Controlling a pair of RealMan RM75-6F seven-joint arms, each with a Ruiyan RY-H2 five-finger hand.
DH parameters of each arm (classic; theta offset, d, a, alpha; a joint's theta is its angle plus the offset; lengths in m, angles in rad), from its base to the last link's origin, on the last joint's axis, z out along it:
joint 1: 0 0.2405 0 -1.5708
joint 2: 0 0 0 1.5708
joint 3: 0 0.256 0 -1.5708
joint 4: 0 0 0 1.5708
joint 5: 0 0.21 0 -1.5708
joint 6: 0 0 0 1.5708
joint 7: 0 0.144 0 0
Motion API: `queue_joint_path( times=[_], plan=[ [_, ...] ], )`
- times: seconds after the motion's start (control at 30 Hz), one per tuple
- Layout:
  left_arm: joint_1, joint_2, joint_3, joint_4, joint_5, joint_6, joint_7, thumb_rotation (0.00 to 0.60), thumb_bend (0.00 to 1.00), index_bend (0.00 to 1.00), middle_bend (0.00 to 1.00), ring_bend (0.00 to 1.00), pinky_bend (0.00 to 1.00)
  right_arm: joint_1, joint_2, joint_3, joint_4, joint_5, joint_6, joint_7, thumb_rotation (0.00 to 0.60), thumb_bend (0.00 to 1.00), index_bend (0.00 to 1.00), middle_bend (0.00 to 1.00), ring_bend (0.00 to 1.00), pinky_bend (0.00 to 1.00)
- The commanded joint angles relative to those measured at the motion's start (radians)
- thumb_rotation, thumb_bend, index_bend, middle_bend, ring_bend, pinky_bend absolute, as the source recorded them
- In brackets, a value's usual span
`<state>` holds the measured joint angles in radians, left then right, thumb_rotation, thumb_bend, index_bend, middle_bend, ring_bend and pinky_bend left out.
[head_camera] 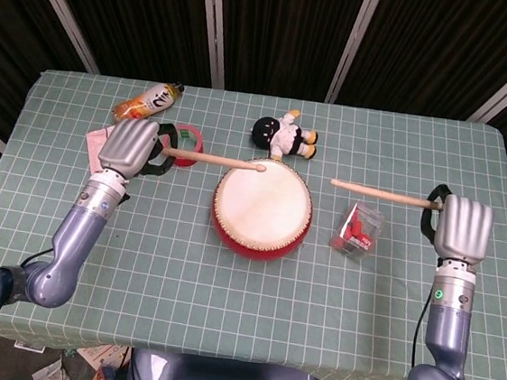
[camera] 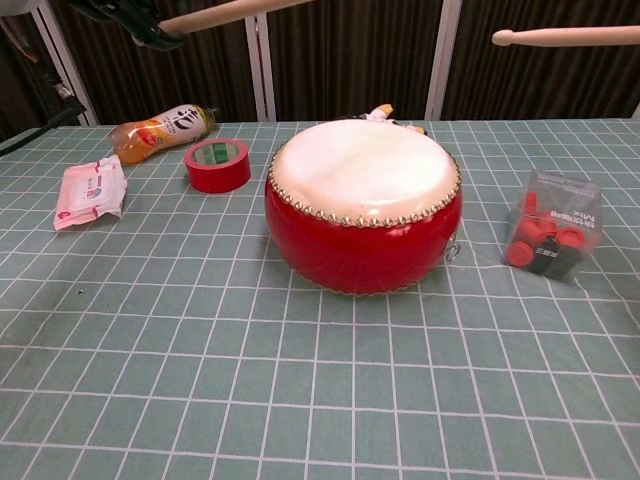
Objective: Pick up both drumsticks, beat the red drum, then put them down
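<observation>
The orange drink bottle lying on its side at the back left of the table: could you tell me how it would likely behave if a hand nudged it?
Lying on its side, the orange drink bottle would probably roll, being round. It looks full, so likely fairly heavy for its size. Its glossy label suggests a somewhat slippery surface.

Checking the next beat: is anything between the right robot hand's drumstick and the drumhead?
Nothing visible. The right robot hand holds its drumstick raised, tip short of the red drum. Only the clear box of red pieces sits on the table below the stick, beside the drum, not over the skin.
</observation>
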<state>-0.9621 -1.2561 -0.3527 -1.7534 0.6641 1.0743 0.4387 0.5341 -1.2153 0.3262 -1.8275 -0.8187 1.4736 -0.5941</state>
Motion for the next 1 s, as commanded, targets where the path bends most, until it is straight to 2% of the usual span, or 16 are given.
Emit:
queue_joint_path(
  times=[0.03, 0.2, 0.37, 0.43, 0.53, 0.63, 0.83, 1.0],
  plan=[
    [-0.053, -0.062, 0.011, 0.022, -0.061, 0.023, 0.086, 0.600, 0.58, 0.78, 1.00, 1.00, 1.00, -0.026, 0.022, 0.002, 0.019, -0.003, -0.033, 0.061, 0.600, 0.50, 0.95, 1.00, 1.00, 1.00],
    [-0.130, -0.152, 0.044, 0.086, -0.177, 0.018, 0.230, 0.600, 0.58, 0.78, 1.00, 1.00, 1.00, -0.049, 0.043, 0.007, 0.060, 0.016, -0.084, 0.140, 0.600, 0.50, 0.95, 1.00, 1.00, 1.00],
    [-0.211, -0.255, 0.150, 0.194, -0.356, -0.005, 0.464, 0.600, 0.58, 0.78, 1.00, 1.00, 1.00, -0.061, 0.065, 0.016, 0.079, 0.035, -0.128, 0.190, 0.600, 0.50, 0.95, 1.00, 1.00, 1.00],
    [-0.248, -0.286, 0.189, 0.226, -0.491, -0.001, 0.592, 0.600, 0.58, 0.78, 1.00, 1.00, 1.00, -0.066, 0.074, 0.014, 0.080, 0.035, -0.141, 0.202, 0.600, 0.50, 0.95, 1.00, 1.00, 1.00],
    [-0.283, -0.302, 0.174, 0.236, -0.624, 0.024, 0.675, 0.600, 0.58, 0.78, 1.00, 1.00, 1.00, -0.073, 0.086, 0.010, 0.077, 0.030, -0.153, 0.216, 0.600, 0.50, 0.95, 1.00, 1.00, 1.00],
    [-0.281, -0.285, 0.140, 0.216, -0.615, 0.040, 0.649, 0.600, 0.58, 0.78, 1.00, 1.00, 1.00, -0.079, 0.092, 0.009, 0.076, 0.026, -0.154, 0.224, 0.600, 0.50, 0.95, 1.00, 1.00, 1.00],
    [-0.213, -0.213, 0.057, 0.117, -0.403, 0.062, 0.432, 0.600, 0.58, 0.78, 1.00, 1.00, 1.00, -0.094, 0.101, 0.007, 0.061, -0.002, -0.129, 0.240, 0.600, 0.50, 0.95, 1.00, 1.00, 1.00],
    [-0.139, -0.133, 0.045, -0.019, -0.259, 0.078, 0.303, 0.600, 0.58, 0.78, 1.00, 1.00, 1.00, -0.128, 0.132, -0.016, 0.023, -0.059, -0.125, 0.281, 0.600, 0.50, 0.95, 1.00, 1.00, 1.00]
  ],
)
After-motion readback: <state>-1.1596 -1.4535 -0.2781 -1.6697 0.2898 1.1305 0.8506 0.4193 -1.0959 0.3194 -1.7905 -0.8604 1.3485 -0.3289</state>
